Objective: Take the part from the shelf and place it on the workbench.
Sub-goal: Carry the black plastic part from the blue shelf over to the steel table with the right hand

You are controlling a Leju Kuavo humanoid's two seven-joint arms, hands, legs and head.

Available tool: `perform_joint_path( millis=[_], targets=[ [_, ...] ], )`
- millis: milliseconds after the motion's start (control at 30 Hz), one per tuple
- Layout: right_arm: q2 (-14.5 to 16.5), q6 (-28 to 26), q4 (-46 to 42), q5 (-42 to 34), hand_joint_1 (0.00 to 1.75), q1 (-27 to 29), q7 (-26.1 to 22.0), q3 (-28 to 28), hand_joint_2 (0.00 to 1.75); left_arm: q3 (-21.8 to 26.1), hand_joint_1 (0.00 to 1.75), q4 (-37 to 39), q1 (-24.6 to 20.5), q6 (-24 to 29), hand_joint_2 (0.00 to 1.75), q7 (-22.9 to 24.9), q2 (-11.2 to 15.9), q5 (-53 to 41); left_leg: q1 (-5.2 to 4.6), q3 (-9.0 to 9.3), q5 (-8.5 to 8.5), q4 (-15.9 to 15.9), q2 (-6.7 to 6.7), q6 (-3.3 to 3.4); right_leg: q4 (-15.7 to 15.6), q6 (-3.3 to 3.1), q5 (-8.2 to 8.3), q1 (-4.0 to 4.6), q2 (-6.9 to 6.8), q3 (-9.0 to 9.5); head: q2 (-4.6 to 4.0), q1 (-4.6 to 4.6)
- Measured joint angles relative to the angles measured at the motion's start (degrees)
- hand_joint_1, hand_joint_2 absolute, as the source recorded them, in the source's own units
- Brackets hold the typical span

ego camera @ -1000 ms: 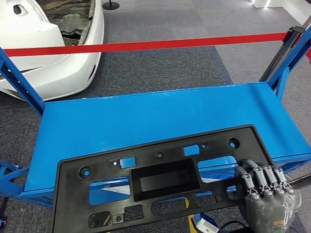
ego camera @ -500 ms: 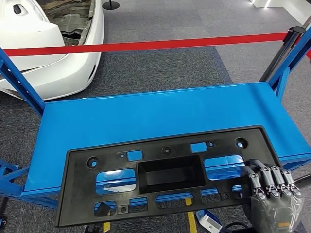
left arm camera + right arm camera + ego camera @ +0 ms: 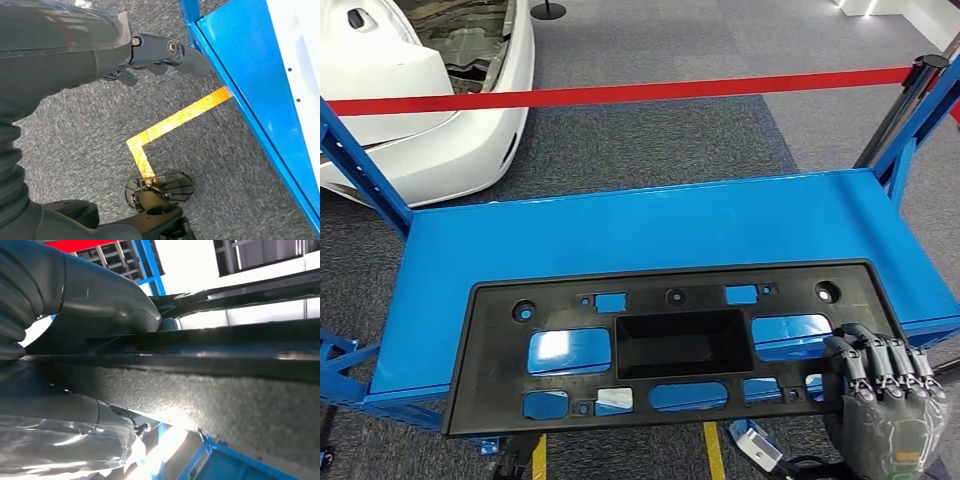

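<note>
The blue table [image 3: 660, 225] spans most of the head view, its far edge running along grey carpet [image 3: 652, 130] and its near edge partly covered by the part. Wide bare blue surface lies open beyond the part, all the way to the far edge and out to both ends. Blue frame posts rise at the two far corners, and one red barrier tape [image 3: 622, 95] crosses behind the table. A white car body [image 3: 433, 110] sits past the far left corner, cut off by the picture's edge.

One long black plastic part [image 3: 675, 350] is held up above the near half of the table, its near long edge overhanging the table's front edge above the floor. It has a deep rectangular recess in the middle and several cut-outs through which the blue shows.

The right robot hand [image 3: 882, 400] grips the part's right end, dark fingers curled over its top face; the right wrist view shows the thumb [image 3: 102, 295] pressed against the part's dark edge [image 3: 226, 355]. The hand's lower portion is cut off by the frame.

The left robot hand [image 3: 166, 52] hangs beside the table's blue edge [image 3: 264, 115] above the carpet, holding nothing, its fingers extended and apart. One yellow floor marking [image 3: 170, 125] bends in an L below it.
</note>
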Motion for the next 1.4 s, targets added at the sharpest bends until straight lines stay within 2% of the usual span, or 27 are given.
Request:
perform_joint_path(
  millis=[200,400,533,633,700,733,767,833,867,900,933,967,1033,1067,1100,1167,1233,1267,1300,1367,1400],
  targets=[
    [-0.2,0.6,0.8,0.0,1.75,-0.4,1.5,0.1,1.75,0.0,0.00,0.0,-0.1,0.6,1.75,0.6,0.0,-0.7,0.00,0.00,0.00,0.0,0.00,0.00,0.0,0.00,0.00,0.00,0.00,0.00,0.00,0.00],
    [-4.0,3.7,2.1,0.0,1.75,-2.5,13.1,3.5,1.75,0.0,0.00,0.0,-0.1,3.3,1.75,1.4,-0.3,-2.0,-0.09,0.00,-0.03,0.1,0.00,0.05,0.0,0.05,0.03,-0.07,0.00,0.02,0.00,0.01],
    [-6.7,4.8,2.9,0.0,1.75,-3.8,18.2,7.3,1.75,0.2,0.00,0.0,-0.2,4.7,1.75,2.1,-0.4,-2.4,-0.32,-0.01,-0.14,0.2,0.00,0.22,-0.1,0.21,0.03,-0.32,0.00,0.02,0.00,-0.01],
    [-8.3,5.4,3.5,0.0,1.75,-4.8,21.2,10.0,1.75,0.5,0.00,0.0,-0.2,5.4,1.75,2.2,-0.4,-2.9,-0.59,0.00,-0.14,0.2,0.00,0.51,-0.2,0.60,0.09,-0.59,0.01,0.05,0.00,-0.01],
    [-9.3,5.6,3.7,0.0,1.75,-5.3,22.5,11.4,1.75,0.7,0.00,0.0,-0.3,5.7,1.75,2.2,-0.5,-3.0,-0.41,0.14,0.23,-0.3,0.06,0.98,0.0,1.00,-0.12,-0.63,0.01,0.08,0.00,-0.02],
    [-9.7,5.7,3.7,0.0,1.75,-5.5,22.9,12.0,1.75,0.8,0.00,0.0,-0.3,5.8,1.75,2.2,-0.6,-3.1,-0.20,0.23,0.44,-0.5,0.11,1.22,0.8,1.23,-0.88,-0.63,-0.01,-0.19,0.00,0.01],
    [-10.0,5.8,3.8,0.0,1.75,-5.7,23.2,12.5,1.75,0.8,0.00,0.0,-0.4,5.8,1.75,2.2,-0.7,-3.1,0.04,0.31,0.61,-0.8,0.16,1.41,2.7,1.49,-2.33,-0.66,-0.04,-0.94,0.00,0.04],
    [-10.7,5.9,4.0,0.0,1.75,-5.9,23.6,13.3,1.75,0.9,0.00,0.0,-0.5,5.9,1.75,2.2,-0.8,-3.1,0.26,0.32,0.69,-0.9,0.23,1.52,9.8,2.07,-6.24,-0.92,-0.10,-3.99,0.00,0.09],
    [-11.0,5.9,4.2,0.0,1.75,-5.9,23.7,13.6,1.75,0.9,0.00,0.0,-0.4,5.9,1.75,2.2,-0.9,-3.1,0.32,0.31,0.70,-0.9,0.26,1.51,13.5,2.33,-7.64,-1.09,-0.11,-5.64,0.00,0.09],
    [-11.2,6.0,4.3,0.0,1.75,-5.9,23.7,13.8,1.75,0.9,0.00,0.0,-0.4,5.9,1.75,2.2,-0.9,-3.1,0.40,0.30,0.71,-0.9,0.29,1.47,15.8,2.55,-7.94,-1.25,-0.12,-6.67,0.00,0.08],
    [-11.4,6.0,4.4,0.0,1.75,-6.0,23.7,14.0,1.75,0.9,0.00,0.0,-0.4,5.9,1.75,2.2,-1.0,-3.1,0.51,0.30,0.73,-0.8,0.30,1.40,15.8,2.72,-7.05,-1.40,-0.13,-6.70,0.00,0.09],
    [-11.5,6.0,4.5,0.0,1.75,-6.0,23.7,14.1,1.75,0.9,0.00,0.0,-0.4,5.9,1.75,2.2,-1.0,-3.1,0.65,0.32,0.74,-0.8,0.29,1.26,13.6,2.88,-5.15,-1.54,-0.14,-5.68,0.00,0.09],
    [-11.7,6.0,4.6,0.0,1.75,-6.2,23.8,14.3,1.75,1.0,0.00,0.0,-0.4,5.9,1.75,2.2,-1.0,-3.1,0.84,0.26,0.76,-0.6,0.24,0.66,5.5,3.08,-1.04,-1.71,-0.13,-1.93,0.00,0.10],
    [-11.8,6.0,4.6,0.0,1.75,-6.3,23.8,14.5,1.75,1.0,0.00,0.0,-0.4,5.9,1.75,2.2,-1.1,-3.1,0.86,0.13,0.87,-0.6,0.22,0.21,2.4,2.90,0.13,-1.66,-0.02,-0.56,0.00,0.07],
    [-11.9,6.0,4.6,0.0,1.75,-6.4,23.8,14.6,1.75,1.0,0.00,0.0,-0.4,5.9,1.75,2.2,-1.1,-3.1,0.84,-0.01,1.05,-0.6,0.21,-0.26,0.6,2.64,0.62,-1.55,0.10,0.11,0.00,0.06],
    [-12.0,6.0,4.7,0.0,1.75,-6.5,23.8,14.8,1.75,1.0,0.00,0.0,-0.4,5.9,1.75,2.2,-1.1,-3.1,0.90,-0.22,1.58,-0.7,0.18,-1.15,0.2,1.76,0.79,-1.24,0.31,-0.21,0.00,0.01],
    [-12.0,6.0,4.7,0.0,1.75,-6.5,23.8,15.0,1.75,1.0,0.00,0.0,-0.4,5.9,1.75,2.2,-1.1,-3.1,1.07,-0.54,0.71,-0.2,0.20,-1.77,0.1,0.66,1.35,-1.29,0.10,-0.66,0.00,-0.02],
    [-12.0,6.0,4.7,0.0,1.75,-6.6,23.8,15.0,1.75,1.0,0.00,0.0,-0.4,5.9,1.75,2.2,-1.1,-3.1,1.10,-1.12,-0.89,1.5,0.22,-1.95,0.0,0.03,1.72,-1.31,-0.06,-0.97,0.00,-0.04],
    [-12.0,6.0,4.7,0.0,1.75,-6.6,23.8,15.1,1.75,1.0,0.00,0.0,-0.4,5.9,1.75,2.2,-1.1,-3.1,1.13,-2.12,-3.26,4.4,0.26,-2.05,-0.1,-0.54,2.08,-1.29,-0.24,-1.36,0.00,-0.06],
    [-12.0,6.0,4.7,0.0,1.75,-6.6,23.8,15.2,1.75,1.0,0.00,0.0,-0.4,5.9,1.75,2.2,-1.1,-3.1,1.11,-4.48,-7.91,12.1,0.26,-2.15,0.0,-1.17,2.74,-0.95,-0.42,-2.35,0.00,-0.07],
    [-12.0,6.0,4.8,0.0,1.75,-6.6,23.8,15.2,1.75,1.0,0.00,0.0,-0.4,5.9,1.75,2.2,-1.1,-3.1,1.10,-5.00,-9.07,14.8,0.27,-2.14,0.0,-1.28,3.06,-0.81,-0.49,-2.83,0.00,-0.06]
  ],
)
